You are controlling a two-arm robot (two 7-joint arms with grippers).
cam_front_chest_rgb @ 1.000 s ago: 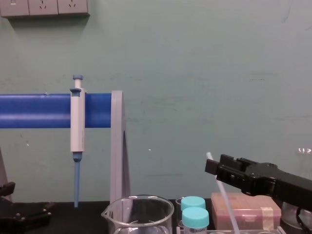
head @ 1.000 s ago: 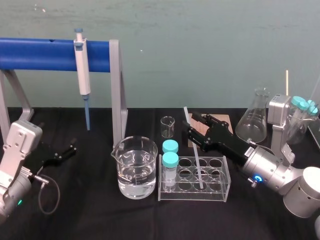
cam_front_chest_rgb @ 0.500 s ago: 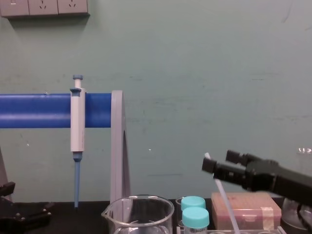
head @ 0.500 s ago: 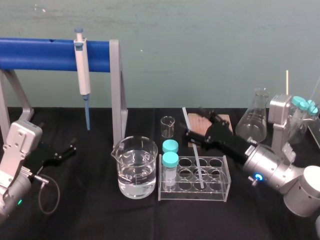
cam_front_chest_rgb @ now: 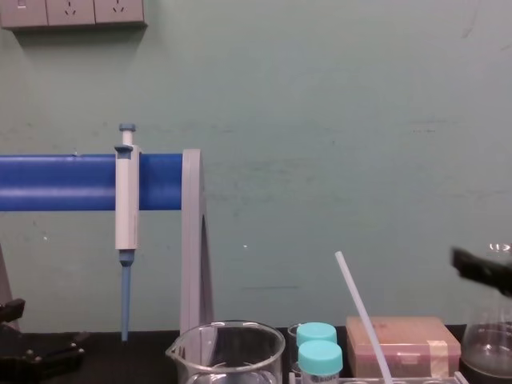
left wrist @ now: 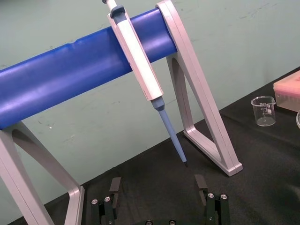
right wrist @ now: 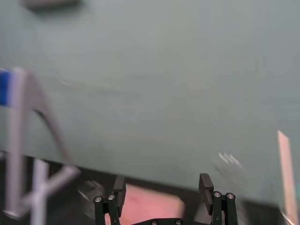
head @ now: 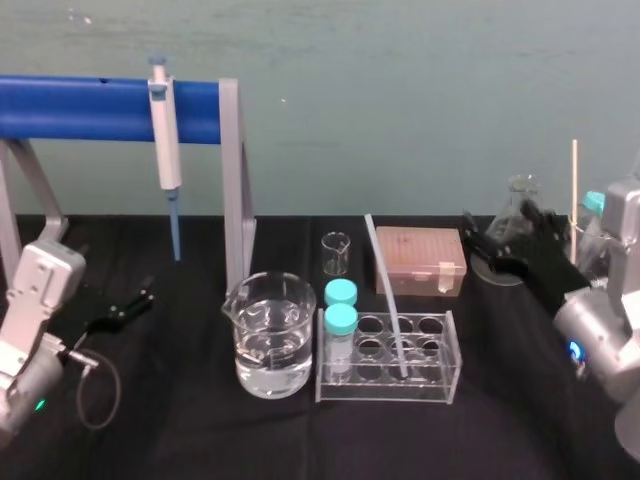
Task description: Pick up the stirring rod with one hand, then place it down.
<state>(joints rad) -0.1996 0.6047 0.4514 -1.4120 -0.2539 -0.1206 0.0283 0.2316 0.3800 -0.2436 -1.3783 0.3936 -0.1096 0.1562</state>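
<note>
Silver-grey arms [head: 35,290], black jaws

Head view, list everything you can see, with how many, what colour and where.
thin straight stirring rod: one, translucent white, leaning in the rack
clear plastic test-tube rack: one, transparent, table centre
capped sample tubes: two, teal caps, rack's left column
large glass beaker: one, clear, holding clear liquid, left of rack
small glass beaker: one, clear, behind rack
rectangular tip box: one, pink, behind rack
glass conical flask: one, clear, far right
hanging pipette: one, white and blue, on the bar
horizontal bar stand: one, blue with grey legs, back left
left end effector: black, open, parked left
right end effector: black, open, by the flask, apart from the rod
</note>
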